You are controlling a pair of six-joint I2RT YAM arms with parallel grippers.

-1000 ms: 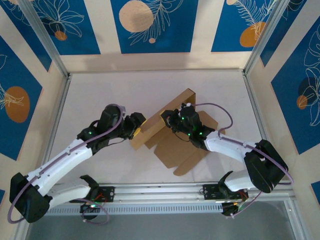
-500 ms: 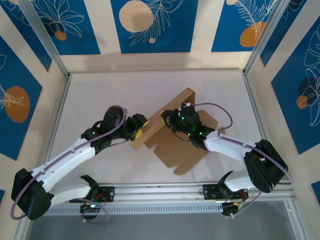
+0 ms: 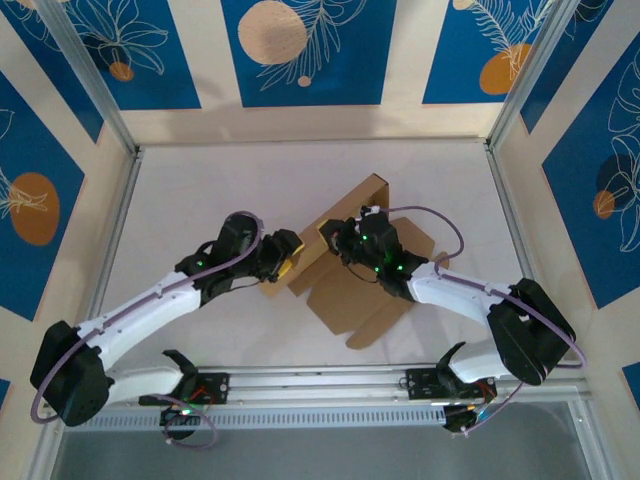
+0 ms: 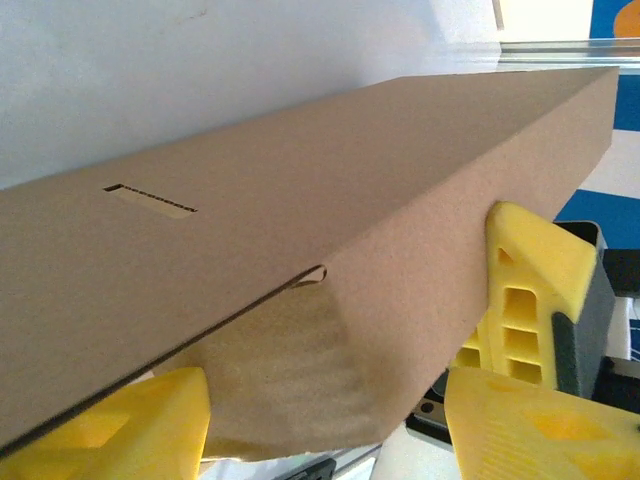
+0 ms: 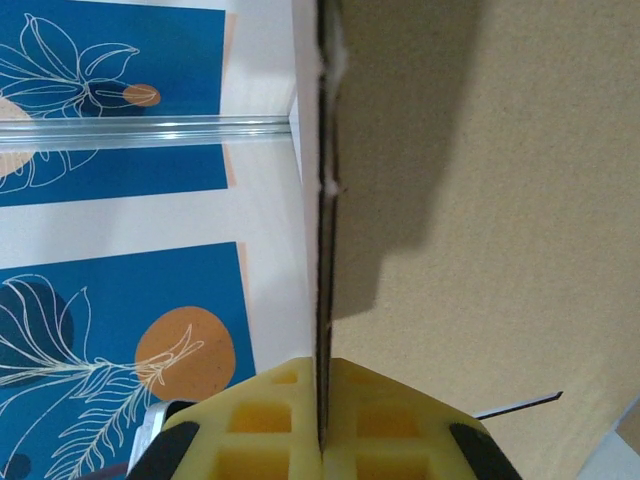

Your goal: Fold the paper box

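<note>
The paper box (image 3: 362, 292) is a brown cardboard sheet, partly folded, lying mid-table with one long wall raised. My right gripper (image 3: 334, 240) is shut on the upper edge of that raised wall; in the right wrist view its yellow pads (image 5: 275, 420) pinch the thin cardboard edge (image 5: 322, 250). My left gripper (image 3: 287, 254) is open at the box's left end. In the left wrist view its yellow fingers (image 4: 110, 430) straddle a hanging flap (image 4: 300, 380), with a gap on the right side. The slotted wall (image 4: 300, 200) looms above the flap.
The white table (image 3: 200, 200) is fenced by aluminium posts (image 3: 95, 90) and blue-patterned walls. A metal rail (image 3: 320, 380) with both arm bases runs along the near edge. Another yellow finger (image 4: 525, 280) shows behind the box wall in the left wrist view.
My left arm has lowered its open gripper a little at the box's left end. The right gripper and the box have stayed put.
</note>
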